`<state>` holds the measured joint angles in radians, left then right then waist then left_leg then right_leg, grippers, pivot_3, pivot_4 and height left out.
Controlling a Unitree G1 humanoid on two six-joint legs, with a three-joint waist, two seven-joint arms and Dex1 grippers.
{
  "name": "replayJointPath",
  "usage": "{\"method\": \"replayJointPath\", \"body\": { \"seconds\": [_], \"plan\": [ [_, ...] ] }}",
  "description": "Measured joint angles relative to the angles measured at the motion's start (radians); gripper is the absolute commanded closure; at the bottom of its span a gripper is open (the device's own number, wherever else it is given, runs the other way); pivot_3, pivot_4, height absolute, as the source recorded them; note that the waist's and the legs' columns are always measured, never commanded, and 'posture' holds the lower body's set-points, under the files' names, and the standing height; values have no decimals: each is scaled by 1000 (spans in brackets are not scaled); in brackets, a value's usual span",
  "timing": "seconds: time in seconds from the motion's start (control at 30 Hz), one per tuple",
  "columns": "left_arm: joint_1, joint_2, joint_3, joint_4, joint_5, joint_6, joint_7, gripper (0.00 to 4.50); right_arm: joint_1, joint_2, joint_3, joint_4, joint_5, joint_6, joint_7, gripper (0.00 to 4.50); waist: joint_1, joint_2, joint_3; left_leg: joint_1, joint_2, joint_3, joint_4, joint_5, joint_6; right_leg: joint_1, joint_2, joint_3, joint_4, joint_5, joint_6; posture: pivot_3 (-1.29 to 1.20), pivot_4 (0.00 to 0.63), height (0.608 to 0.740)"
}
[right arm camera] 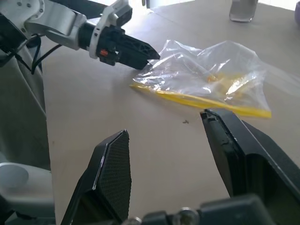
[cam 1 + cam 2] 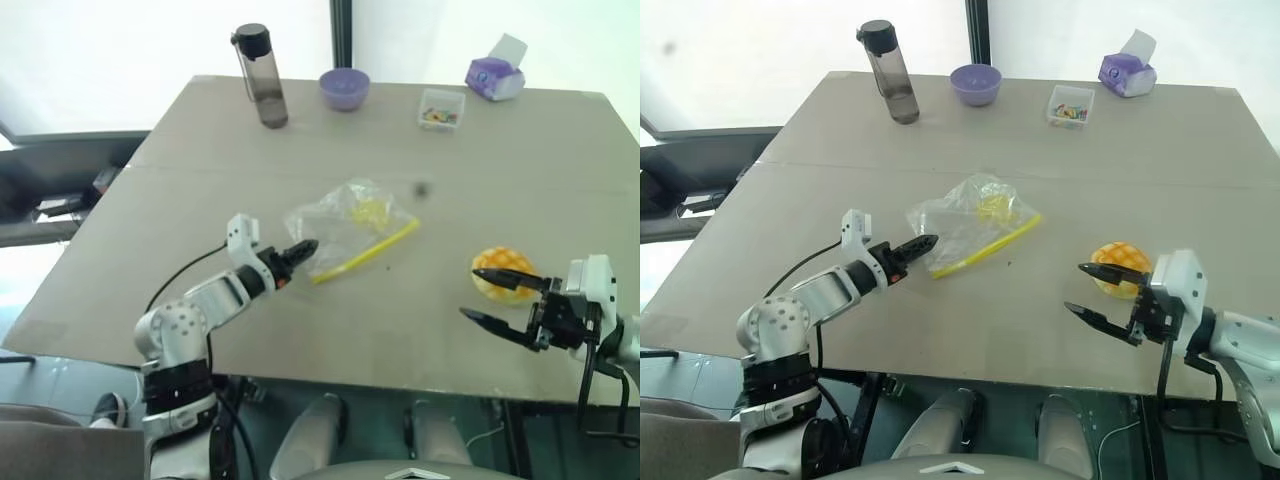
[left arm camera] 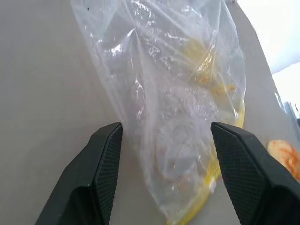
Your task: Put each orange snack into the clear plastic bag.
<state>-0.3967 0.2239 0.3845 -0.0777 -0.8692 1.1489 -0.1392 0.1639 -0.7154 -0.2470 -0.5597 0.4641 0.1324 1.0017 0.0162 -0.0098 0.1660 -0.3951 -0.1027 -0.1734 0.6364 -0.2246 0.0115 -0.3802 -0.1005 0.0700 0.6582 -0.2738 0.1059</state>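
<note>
Left tool [image 2: 297, 253] spread wide — its fingers flank the clear plastic bag [image 2: 350, 228] mid-tabletop [image 2: 180, 190]; right tool [image 2: 495, 295] spread, empty, just beside the orange snack [image 2: 502, 273] near the front edge.

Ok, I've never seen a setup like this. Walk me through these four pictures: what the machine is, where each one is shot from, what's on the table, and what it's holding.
It is a two-armed humanoid robot standing at a table. Two pictures come from cameras on its head, looking down over its arms. The other two come from a camera on each wrist, looking out between that claw's two black fingers.

The left claw is open, one finger on each side of an end of the clear plastic bag, not yet closed on it. The right claw is open too, right beside the orange snack. Neither holds anything.

At the far edge stand a dark bottle, a purple bowl, a small clear box of coloured bits and a purple tissue pack.
</note>
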Motion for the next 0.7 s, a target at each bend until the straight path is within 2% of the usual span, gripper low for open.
{"method": "replayJointPath", "body": {
  "seconds": [0.23,0.27,0.3,0.33,0.47,0.7],
  "plan": [
    [-104,-13,-16,131,36,-15,21,1325,-65,15,59,-7,-6,16,-49,1707,0,0,-1,3,0,0,0,0,0,2,0,0,0,0,0,0,150,739],
    [-117,-13,-23,145,45,-19,20,1842,-72,18,75,-7,-11,16,-57,1633,-1,0,-2,3,0,0,0,0,0,2,0,0,0,0,0,0,150,739],
    [-125,-14,-24,159,53,-21,22,2116,-76,24,84,-7,-13,16,-63,1633,-1,0,-2,3,0,0,0,0,0,2,0,0,0,0,0,0,150,739],
    [-133,-12,-24,178,64,-24,23,2680,-83,31,94,-7,-16,16,-72,1633,0,0,-2,3,0,0,0,0,0,2,0,0,0,0,0,0,150,739],
    [-142,3,-35,209,103,-34,3,4477,-104,35,124,-9,-18,19,-90,1633,1,0,-2,3,-1,-1,0,0,0,2,0,0,0,0,0,0,150,739],
    [-149,2,-38,226,122,-35,-33,4477,-147,46,190,-3,-63,36,-127,1633,2,0,-2,2,-1,-2,0,0,0,2,-1,-1,-1,0,0,0,150,739]
  ]
}}
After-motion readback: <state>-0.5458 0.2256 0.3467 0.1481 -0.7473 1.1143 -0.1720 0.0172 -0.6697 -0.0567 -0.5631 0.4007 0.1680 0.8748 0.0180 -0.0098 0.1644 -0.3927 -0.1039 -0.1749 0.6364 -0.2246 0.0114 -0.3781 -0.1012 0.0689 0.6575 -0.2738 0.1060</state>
